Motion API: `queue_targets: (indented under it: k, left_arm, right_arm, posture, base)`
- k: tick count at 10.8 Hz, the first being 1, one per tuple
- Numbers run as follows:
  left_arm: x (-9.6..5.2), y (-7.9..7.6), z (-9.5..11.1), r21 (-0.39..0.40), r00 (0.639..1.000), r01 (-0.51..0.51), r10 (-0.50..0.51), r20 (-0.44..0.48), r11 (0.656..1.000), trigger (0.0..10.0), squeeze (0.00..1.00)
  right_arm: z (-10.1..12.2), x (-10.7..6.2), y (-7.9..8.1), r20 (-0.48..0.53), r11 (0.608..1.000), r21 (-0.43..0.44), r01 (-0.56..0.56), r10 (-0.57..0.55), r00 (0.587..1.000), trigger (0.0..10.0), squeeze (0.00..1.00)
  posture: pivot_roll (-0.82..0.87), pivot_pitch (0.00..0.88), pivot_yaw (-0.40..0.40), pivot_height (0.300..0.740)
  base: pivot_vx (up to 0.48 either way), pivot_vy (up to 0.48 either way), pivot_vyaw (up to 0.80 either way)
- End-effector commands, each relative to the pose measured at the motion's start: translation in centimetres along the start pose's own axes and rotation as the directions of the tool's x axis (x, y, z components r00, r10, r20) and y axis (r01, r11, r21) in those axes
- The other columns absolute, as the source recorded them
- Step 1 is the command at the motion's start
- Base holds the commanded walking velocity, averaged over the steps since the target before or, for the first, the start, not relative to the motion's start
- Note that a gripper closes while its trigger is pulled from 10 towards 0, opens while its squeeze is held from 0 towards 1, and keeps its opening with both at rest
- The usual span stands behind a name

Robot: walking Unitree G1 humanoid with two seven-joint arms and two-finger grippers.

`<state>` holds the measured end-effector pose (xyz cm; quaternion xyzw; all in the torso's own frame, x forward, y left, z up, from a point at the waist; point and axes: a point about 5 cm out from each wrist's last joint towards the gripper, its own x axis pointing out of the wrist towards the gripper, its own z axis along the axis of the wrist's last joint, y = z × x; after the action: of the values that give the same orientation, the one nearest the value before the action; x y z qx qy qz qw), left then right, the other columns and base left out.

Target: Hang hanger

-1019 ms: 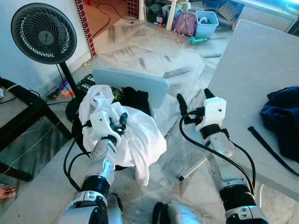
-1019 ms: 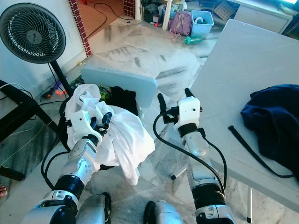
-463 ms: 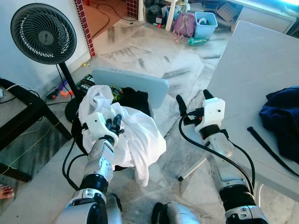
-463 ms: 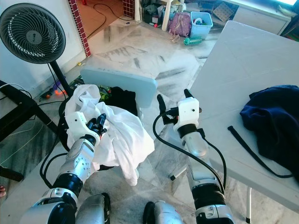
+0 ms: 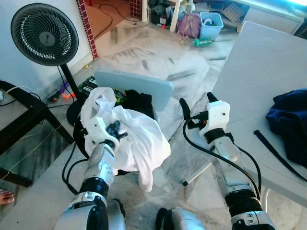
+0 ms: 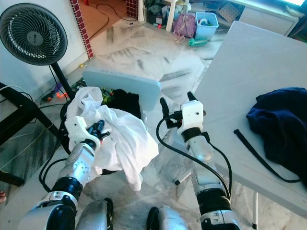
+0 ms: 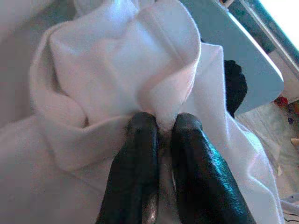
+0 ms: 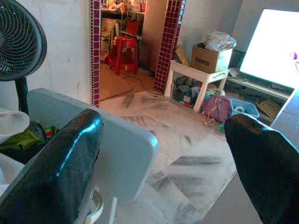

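Left gripper (image 7: 159, 128), lower left, now pinched onto white garment (image 5: 139, 136), previously apart; right gripper (image 5: 195, 103) wide, centre; hanger cannot be made out

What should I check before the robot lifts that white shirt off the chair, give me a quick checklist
1. Left gripper closed on the white shirt: ok, the fingers pinch a fold of cloth.
2. Depth of the pinch: cannot tell, the fold is only at the fingertips and may slip.
3. Shirt free to lift: cannot tell, it drapes over the chair and a black garment beside it.
4. Right gripper ready to help: ok, open and empty, held in the air between chair and table.
5. Hanger located: not ok, I cannot pick one out; a black strap lies on the table by the dark blue clothing.
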<state>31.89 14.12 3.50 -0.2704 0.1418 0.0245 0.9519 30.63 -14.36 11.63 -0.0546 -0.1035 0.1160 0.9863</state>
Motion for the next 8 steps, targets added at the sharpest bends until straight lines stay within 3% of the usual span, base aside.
queue_targets:
  k: [1, 6, 7, 8]
  left_arm:
    - [0.1, 0.1, -0.3, -0.005, 1.000, -0.009, 0.009, -0.018, 1.000, 0.0, 0.00]
    - [-0.3, 1.0, 0.6, 0.034, 0.999, -0.010, 0.009, 0.039, 0.999, 0.0, 0.00]
    - [-0.5, 0.8, 1.5, 0.132, 0.995, 0.029, -0.041, 0.094, 0.991, 0.0, 0.00]
    - [-0.9, 0.1, 2.5, 0.287, 0.981, 0.088, -0.133, 0.141, 0.954, 0.0, 0.00]
  right_arm:
    - [-0.3, -0.2, -0.1, -0.015, 1.000, -0.009, -0.005, 0.004, 1.000, 10.0, 0.00]
    - [-0.5, -0.2, 0.1, -0.018, 1.000, -0.004, -0.004, 0.004, 1.000, 10.0, 0.00]
    - [-0.5, -0.2, 0.2, -0.020, 1.000, -0.003, -0.004, 0.004, 1.000, 10.0, 0.00]
    - [-0.5, -0.2, 0.1, -0.019, 1.000, -0.003, 0.001, -0.001, 1.000, 10.0, 0.00]
  posture:
    - [0.00, 0.122, -0.078, 0.740]
    - [0.00, 0.124, -0.074, 0.740]
    - [0.00, 0.122, -0.071, 0.740]
    - [0.01, 0.119, -0.068, 0.740]
  base:
    - [0.000, 0.000, 0.00]
    - [0.000, 0.000, 0.00]
    - [0.000, 0.000, 0.00]
    - [0.000, 0.000, 0.00]
